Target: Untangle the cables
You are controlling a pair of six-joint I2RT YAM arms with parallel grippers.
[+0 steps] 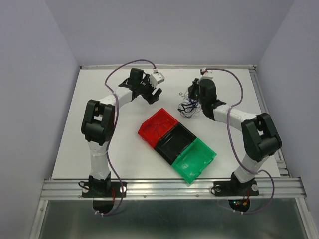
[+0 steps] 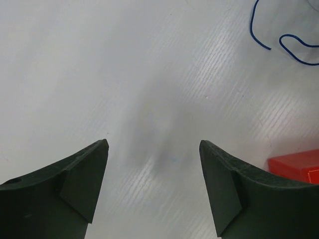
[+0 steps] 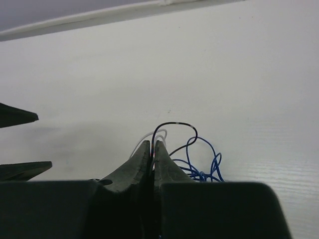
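The cables (image 1: 188, 107) hang as a small tangle of black, white and blue wires from my right gripper, over the white table, at the back right. My right gripper (image 1: 192, 97) is at the tangle. In the right wrist view it (image 3: 152, 143) is shut on a black cable (image 3: 175, 125) that loops up from between the jaws, with a white cable (image 3: 143, 136) beside it. Blue cables (image 3: 205, 167) bunch just to its right. My left gripper (image 1: 153, 95) is open and empty to the left of the tangle. In the left wrist view it (image 2: 153, 144) is over bare table, with a blue cable (image 2: 290, 44) at the top right.
Three joined bins stand mid-table in a diagonal row: red (image 1: 151, 130), black (image 1: 182, 133) and green (image 1: 198, 160). A corner of the red bin (image 2: 297, 165) shows near my left gripper. The left gripper's fingers (image 3: 18, 117) show at the left edge of the right wrist view.
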